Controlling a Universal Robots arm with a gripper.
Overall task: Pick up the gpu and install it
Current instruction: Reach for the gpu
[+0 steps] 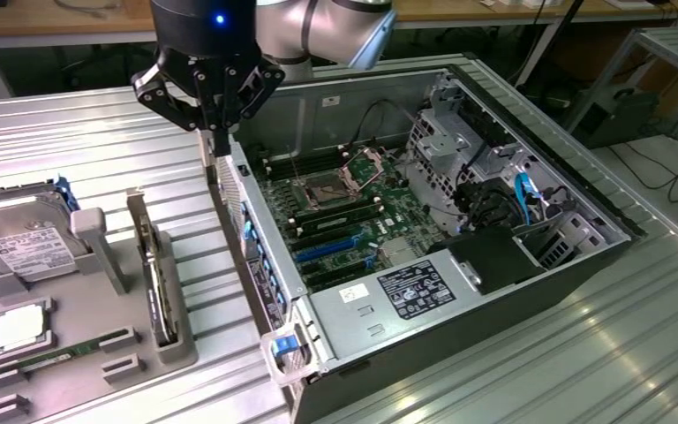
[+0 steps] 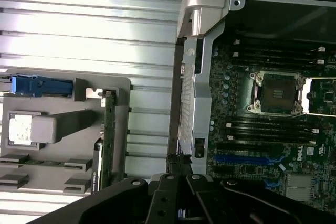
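Note:
The gpu (image 1: 154, 265) is a thin dark card with a silvery edge. It stands on edge in a slot of the grey holder (image 1: 80, 305) at the exterior view's left, and its edge also shows as the gpu (image 2: 108, 135) in the wrist view. My gripper (image 1: 213, 148) hangs shut above the perforated rear wall (image 1: 244, 225) of the open computer case, between the holder and the motherboard (image 1: 339, 212). I see nothing held between its fingers. The gripper (image 2: 178, 181) looks down along that wall, with the blue card slots (image 2: 247, 159) on the board beside it.
A silver hard drive (image 1: 21, 243), a processor chip (image 1: 18, 329) and a green memory stick (image 1: 50, 360) also sit in the holder. The case holds a drive cage (image 1: 451, 141), cables (image 1: 522, 199) and a power supply (image 1: 404, 291). Ribbed metal tabletop (image 1: 92, 141) surrounds everything.

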